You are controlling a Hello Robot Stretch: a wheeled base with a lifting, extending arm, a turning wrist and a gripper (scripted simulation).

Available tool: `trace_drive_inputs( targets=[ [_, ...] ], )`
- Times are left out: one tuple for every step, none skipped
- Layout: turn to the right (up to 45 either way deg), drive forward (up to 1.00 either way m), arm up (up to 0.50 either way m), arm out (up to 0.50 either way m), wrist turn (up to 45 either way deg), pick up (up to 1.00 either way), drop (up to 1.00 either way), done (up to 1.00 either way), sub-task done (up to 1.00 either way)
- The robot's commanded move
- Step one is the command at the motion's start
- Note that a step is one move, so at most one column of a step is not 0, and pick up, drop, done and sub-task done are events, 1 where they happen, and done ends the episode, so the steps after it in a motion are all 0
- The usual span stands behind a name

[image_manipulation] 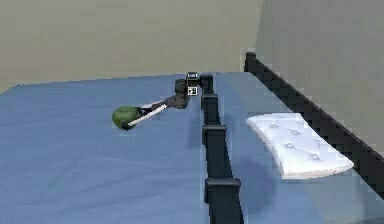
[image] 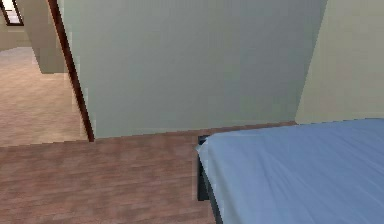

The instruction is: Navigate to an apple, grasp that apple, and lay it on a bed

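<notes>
A small green ball, maybe the apple (image_manipulation: 123,117), lies on the blue bed (image_manipulation: 60,165) right at the thin tips of the gripper (image_manipulation: 139,115) (too small to tell whether it holds it or only touches it).

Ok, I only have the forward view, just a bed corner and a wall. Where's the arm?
Observer: The arm reaches out over the blue bed.
Operator: And the apple?
Observer: A green apple is at the tip of the end effector; I cannot tell whether it is held.
Operator: Anything else on the bed?
Observer: A white pillow lies by the dark headboard.
</notes>
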Motion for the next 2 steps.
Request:
trace_drive_inputs(
  targets=[
    [0.0,0.0,-0.32,0.0,0.0,0.0,0.0,0.0,0.0],
    [0.0,0.0,0.0,0.0,0.0,0.0,1.0,0.0,0.0]
  ],
)
